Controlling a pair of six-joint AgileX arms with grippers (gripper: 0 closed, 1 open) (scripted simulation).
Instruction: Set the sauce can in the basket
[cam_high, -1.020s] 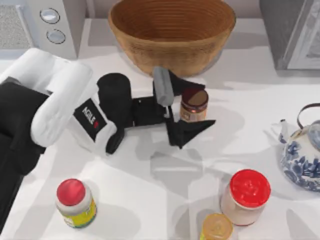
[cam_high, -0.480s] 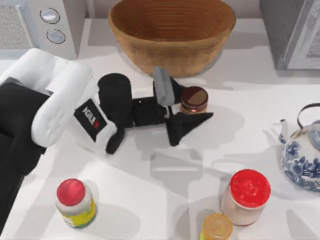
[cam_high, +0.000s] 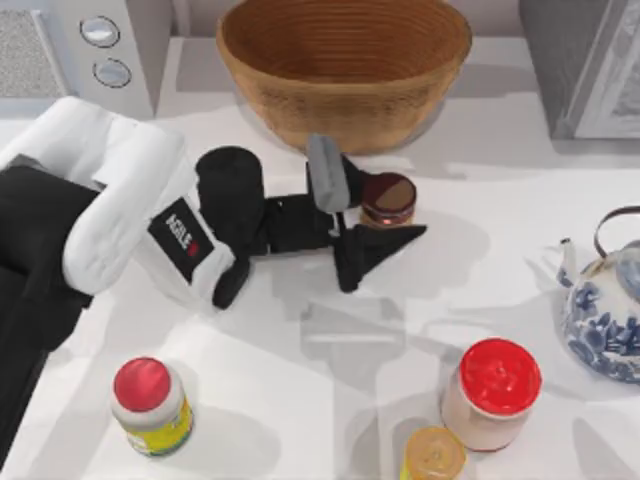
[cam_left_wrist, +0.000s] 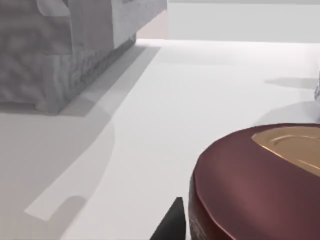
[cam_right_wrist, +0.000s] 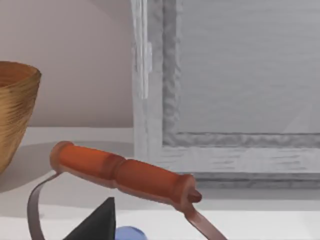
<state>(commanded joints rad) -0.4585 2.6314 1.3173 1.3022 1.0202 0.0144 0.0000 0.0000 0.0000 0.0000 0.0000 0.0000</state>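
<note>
The sauce can, with its glossy dark brown lid, stands on the white table just in front of the wicker basket. My left gripper reaches in from the left and is shut on the can, one black finger on the basket side and the other on the near side across its label. In the left wrist view the can's lid looms close beside a dark fingertip. My right gripper sits parked at the table's right by the teapot's handle.
A red-lidded pale jar and a small orange-lidded jar stand at the front right, and a red-capped bottle at the front left. A blue-and-white teapot is at the right edge. Grey appliances flank the basket.
The left gripper's fingers have closed slightly onto the sauce can, and the near finger now covers its label. The arm has barely moved in the last half second.
</note>
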